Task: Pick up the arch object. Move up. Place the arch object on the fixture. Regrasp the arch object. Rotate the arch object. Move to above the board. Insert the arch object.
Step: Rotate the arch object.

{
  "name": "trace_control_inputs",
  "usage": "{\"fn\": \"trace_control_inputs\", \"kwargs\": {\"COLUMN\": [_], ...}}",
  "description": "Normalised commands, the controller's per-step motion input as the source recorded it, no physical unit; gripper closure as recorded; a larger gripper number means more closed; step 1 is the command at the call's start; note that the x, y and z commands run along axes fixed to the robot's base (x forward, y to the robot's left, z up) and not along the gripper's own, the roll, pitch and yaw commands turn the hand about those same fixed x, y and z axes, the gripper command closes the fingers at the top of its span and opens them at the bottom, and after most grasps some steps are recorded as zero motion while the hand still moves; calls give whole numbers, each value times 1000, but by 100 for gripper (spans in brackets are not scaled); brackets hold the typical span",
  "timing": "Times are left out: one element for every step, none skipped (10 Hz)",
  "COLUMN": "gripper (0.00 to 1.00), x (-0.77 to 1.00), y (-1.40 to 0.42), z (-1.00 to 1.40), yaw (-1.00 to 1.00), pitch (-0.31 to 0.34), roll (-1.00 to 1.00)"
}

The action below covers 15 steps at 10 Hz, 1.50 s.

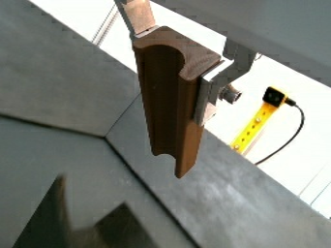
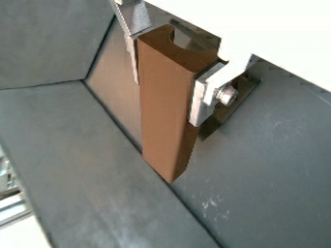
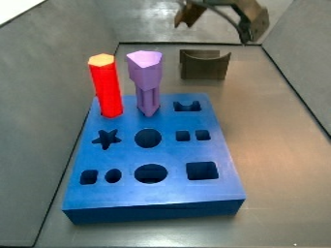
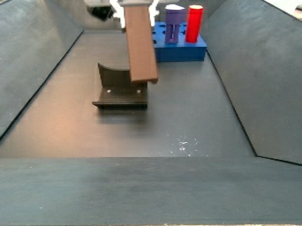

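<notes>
Side view: grey floor (image 4: pixel 177 115), sloped grey walls; gripper (image 4: pixel 127 9) aloft, clenched on the arch object (image 4: pixel 140 44) above the fixture (image 4: pixel 119 86); board (image 3: pixel 151 155) beyond carries red peg (image 3: pixel 105 83), purple peg (image 3: pixel 146 81).

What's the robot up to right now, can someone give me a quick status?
Gripper shut on the arch object, raised off the floor. Arch object hangs tilted above the fixture, not touching. Board apart; nothing in the way.
</notes>
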Motion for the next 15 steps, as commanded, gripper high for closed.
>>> {"fn": "trace_control_inputs", "kwargs": {"gripper": [100,100,100,100,100,100,100,100,100,100,100,100,100,100,100], "x": [-1000,-1000,-1000,-1000,-1000,-1000,-1000,-1000,-1000,-1000,-1000,-939,-892,-779,-732], "y": [139,126,116,99,95,82,79,71,69,62,60,52,51,43,39], "z": [590,524,478,349,301,245,224,176,151,116,104,90,78,64,58], "yaw": [-125,-131,-133,-127,-124,-116,-113,-99,-93,-82,-77,-75,-76,-77,-78], "pitch": [-115,-102,-91,-73,-66,-52,-46,-41,-41,-47,-50,-53,-60,-65,-69], "roll": [-149,-151,-153,-154,-151,-147,-149,-169,-172,-170,-172,-175,-176,-178,-180]}}
